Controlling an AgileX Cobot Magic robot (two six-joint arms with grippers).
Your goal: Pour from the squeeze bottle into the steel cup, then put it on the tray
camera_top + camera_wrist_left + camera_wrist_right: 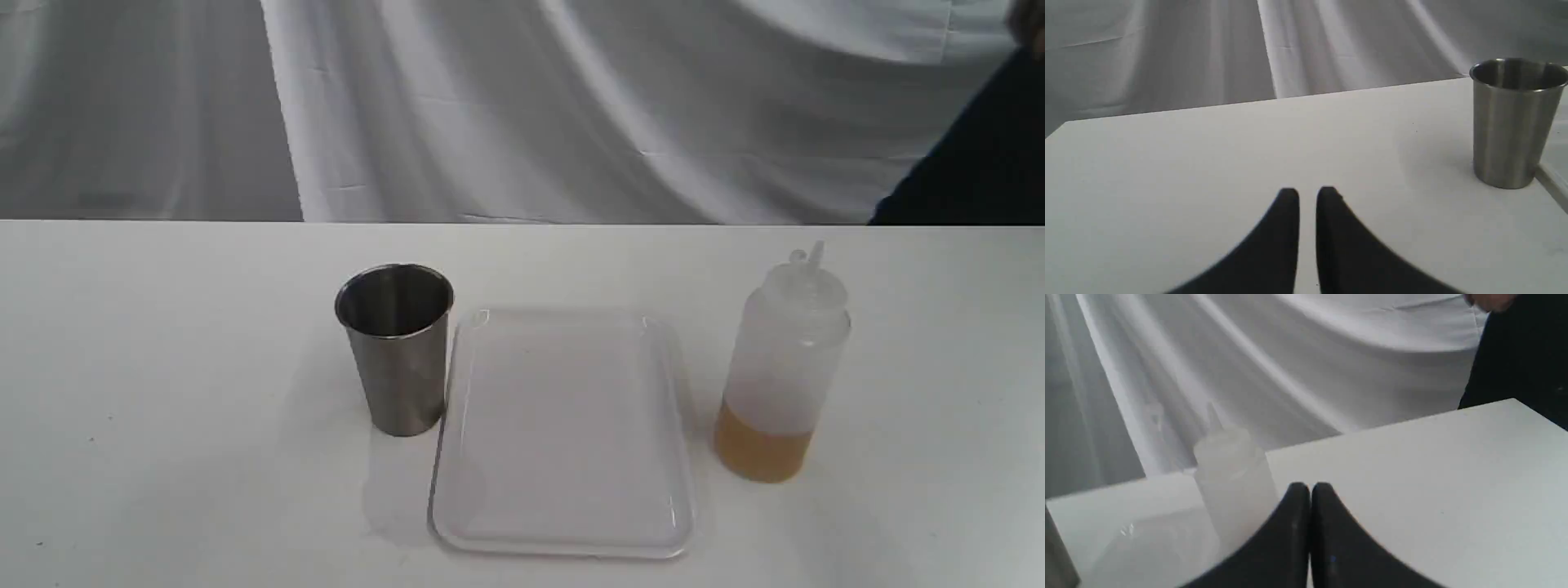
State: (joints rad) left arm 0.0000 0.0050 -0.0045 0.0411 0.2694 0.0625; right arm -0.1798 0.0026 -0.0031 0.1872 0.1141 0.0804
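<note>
Hovering low over the table (163,408), left end effector (1307,192) nearly closed, right end effector (1310,486) closed, both empty.

A test room is showing here: a plain white table (163,367) is standing before a hanging white sheet (571,106).

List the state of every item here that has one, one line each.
squeeze bottle: upright on the table, amber liquid filling its bottom part, not held.
steel cup: upright beside the tray, mouth open; contents cannot be told.
tray: flat on the table, nothing on it.
left gripper: nearly shut, holding nothing.
right gripper: shut, holding nothing.
</note>
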